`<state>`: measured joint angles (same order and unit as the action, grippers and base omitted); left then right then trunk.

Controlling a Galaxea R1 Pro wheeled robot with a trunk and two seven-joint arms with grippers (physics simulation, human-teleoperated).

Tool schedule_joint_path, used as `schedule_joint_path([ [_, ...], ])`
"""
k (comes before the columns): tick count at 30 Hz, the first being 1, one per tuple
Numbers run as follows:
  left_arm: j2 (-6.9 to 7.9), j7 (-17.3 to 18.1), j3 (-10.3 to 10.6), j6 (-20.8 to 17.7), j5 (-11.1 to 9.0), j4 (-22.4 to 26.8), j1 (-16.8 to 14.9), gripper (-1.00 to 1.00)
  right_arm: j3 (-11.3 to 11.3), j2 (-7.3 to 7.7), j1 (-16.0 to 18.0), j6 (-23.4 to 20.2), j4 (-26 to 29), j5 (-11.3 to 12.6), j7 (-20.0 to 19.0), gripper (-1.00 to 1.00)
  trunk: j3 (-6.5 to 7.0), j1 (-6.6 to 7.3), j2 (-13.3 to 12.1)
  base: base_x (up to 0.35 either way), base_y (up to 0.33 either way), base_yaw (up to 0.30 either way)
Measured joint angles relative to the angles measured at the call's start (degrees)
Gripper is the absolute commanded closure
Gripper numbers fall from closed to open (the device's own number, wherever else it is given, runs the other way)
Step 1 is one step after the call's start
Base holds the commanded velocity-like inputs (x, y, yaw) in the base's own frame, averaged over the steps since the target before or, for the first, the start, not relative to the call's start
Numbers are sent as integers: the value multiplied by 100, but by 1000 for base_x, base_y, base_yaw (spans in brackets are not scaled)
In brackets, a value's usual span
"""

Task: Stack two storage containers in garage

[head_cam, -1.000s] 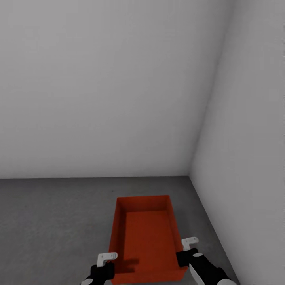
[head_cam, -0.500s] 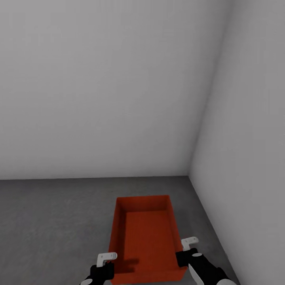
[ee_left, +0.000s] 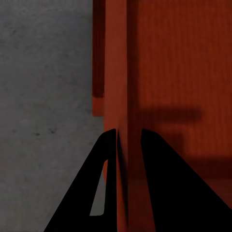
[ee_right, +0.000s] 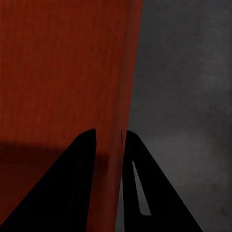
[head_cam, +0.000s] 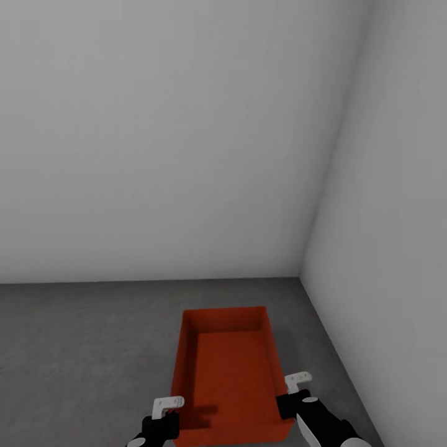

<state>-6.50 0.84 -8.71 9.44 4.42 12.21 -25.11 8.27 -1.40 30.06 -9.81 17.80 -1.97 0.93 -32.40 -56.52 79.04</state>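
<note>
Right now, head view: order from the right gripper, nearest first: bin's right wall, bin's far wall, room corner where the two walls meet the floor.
1. Right wall of the storage container, clamped in the right gripper.
2. Far wall of that container, ahead and leftward.
3. Room corner, farther ahead, past the container on the grey floor.

Near end of the storage container (head_cam: 227, 372) just in view, and both arms cut off by the head view's lower edge.
</note>
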Motion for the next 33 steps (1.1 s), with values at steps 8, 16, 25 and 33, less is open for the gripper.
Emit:
schedule_joint_path([
  [8,40,50,-12,5,-3,8,0,100,-3,-43,-1,8,0,-2,48,100,0,1,0,181,100,0],
  [16,32,42,-10,6,-3,12,0,100,0,-34,1,12,0,3,39,100,0,1,0,166,39,0],
  [25,38,48,-13,6,-3,16,1,100,-1,-41,4,12,0,-1,45,100,0,-1,0,77,19,0],
  [33,36,47,-8,7,-3,17,0,100,1,-37,1,20,0,7,44,100,0,0,0,119,62,0],
])
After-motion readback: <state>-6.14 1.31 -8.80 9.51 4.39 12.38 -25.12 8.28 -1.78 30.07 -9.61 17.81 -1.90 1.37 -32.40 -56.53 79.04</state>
